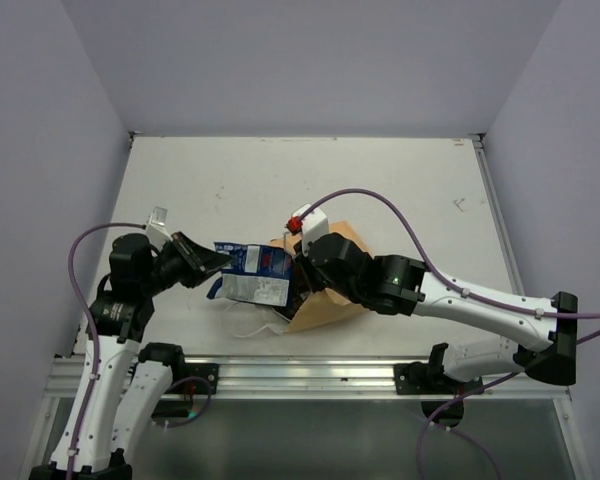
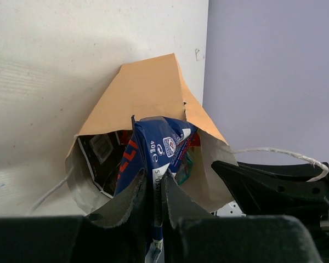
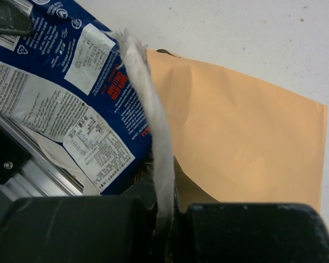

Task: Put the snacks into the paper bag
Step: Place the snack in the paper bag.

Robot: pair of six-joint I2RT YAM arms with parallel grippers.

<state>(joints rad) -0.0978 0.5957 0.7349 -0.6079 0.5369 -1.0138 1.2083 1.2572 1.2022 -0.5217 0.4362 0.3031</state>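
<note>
The tan paper bag (image 1: 325, 300) lies on its side on the white table, mouth toward the left arm; it also shows in the left wrist view (image 2: 153, 93) and the right wrist view (image 3: 236, 126). My left gripper (image 1: 216, 262) is shut on a blue-white snack packet (image 1: 255, 274), holding it at the bag's mouth, part inside (image 2: 159, 148). Dark brown, red and teal-green packets lie inside the bag (image 2: 101, 150). My right gripper (image 1: 302, 283) is shut on the bag's cord handle and holds the mouth open. The blue packet also shows in the right wrist view (image 3: 60, 82).
A white cord handle (image 2: 274, 152) trails from the bag to the right gripper's fingers (image 2: 274, 183). The aluminium rail (image 1: 300, 378) runs along the table's near edge. Purple cables arc over both arms. Grey walls close in the table.
</note>
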